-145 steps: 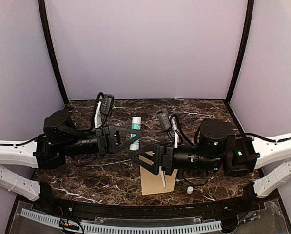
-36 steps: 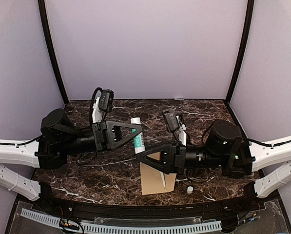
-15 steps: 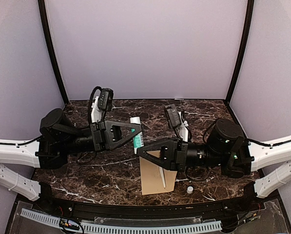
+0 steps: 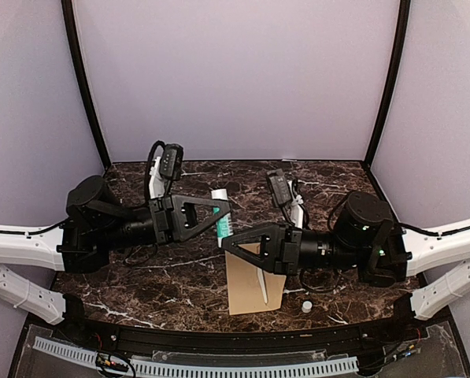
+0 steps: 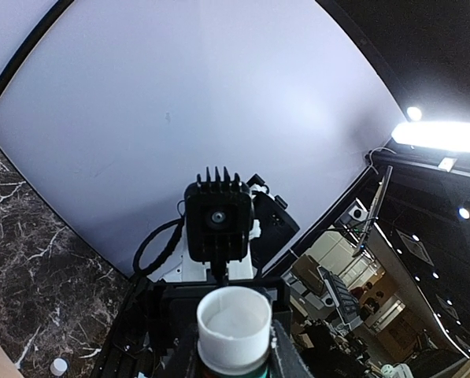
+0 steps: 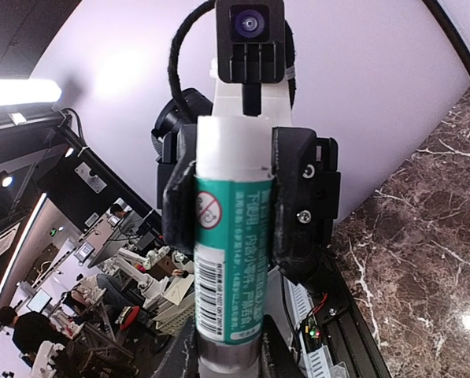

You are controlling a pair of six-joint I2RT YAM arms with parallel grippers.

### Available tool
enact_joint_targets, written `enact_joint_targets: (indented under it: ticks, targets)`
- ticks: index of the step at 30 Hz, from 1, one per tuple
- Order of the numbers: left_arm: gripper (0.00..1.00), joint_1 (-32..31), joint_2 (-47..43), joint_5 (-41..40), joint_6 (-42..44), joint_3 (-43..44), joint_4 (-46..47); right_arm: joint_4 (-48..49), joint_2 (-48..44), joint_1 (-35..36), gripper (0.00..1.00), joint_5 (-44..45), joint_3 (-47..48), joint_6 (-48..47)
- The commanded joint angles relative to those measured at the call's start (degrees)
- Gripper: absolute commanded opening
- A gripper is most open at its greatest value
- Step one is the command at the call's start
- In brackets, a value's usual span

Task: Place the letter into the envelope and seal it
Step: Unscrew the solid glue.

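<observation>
Beneath the right gripper (image 4: 225, 242), on its near side, the kraft envelope (image 4: 250, 298) lies flat on the marble table (image 4: 140, 283). A white sliver of the letter (image 4: 262, 288) shows on the envelope, and a small white cap (image 4: 306, 305) lies nearby. Just beyond, both grippers pinch one glue stick (image 4: 220, 216), the right fingers at its lower end and the left gripper (image 4: 226, 209) across its green-labelled middle.

Envelope (image 4: 254, 298) top beneath right arm (image 4: 353, 236)

The envelope (image 4: 254, 293) is lying at the middle of the worktop's (image 4: 140, 276) front edge, with a small cap (image 4: 306, 305) sitting just to its right. Behind it, above the worktop (not resting on it), a glue stick (image 4: 222, 224) is hanging between the left gripper (image 4: 224, 209) and the right gripper (image 4: 225, 241).
</observation>
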Motion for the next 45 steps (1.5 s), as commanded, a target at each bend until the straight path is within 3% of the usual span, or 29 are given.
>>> enact_joint_targets:
  ticks: [1,11,18,28,37,45]
  targets:
    - [0.01,-0.26,-1.53,-2.47,3.16,-0.24,-4.1,-4.64,-1.04,-0.54,0.0,4.75,1.57,-1.54]
    - [0.0,-0.26,-1.65,-8.7,6.4,0.62,-14.46,-21.33,2.1,-0.47,0.0,15.32,8.43,-4.25]
    - [0.0,-0.26,-0.34,-15.05,6.71,2.27,-21.73,-35.95,9.81,-0.54,0.0,24.29,18.23,-6.3]
    - [0.0,-0.26,0.04,-23.39,2.77,1.98,-28.46,-46.93,19.57,-0.01,0.0,32.63,29.84,-7.12]
    - [0.0,-0.11,-0.67,-21.65,0.63,0.67,-24.77,-43.64,15.71,0.74,0.01,30.45,26.78,-6.78]
    - [0.0,0.31,-2.57,-17.34,1.19,-0.35,-19.22,-35.24,5.41,0.59,0.2,24.36,15.98,-5.47]
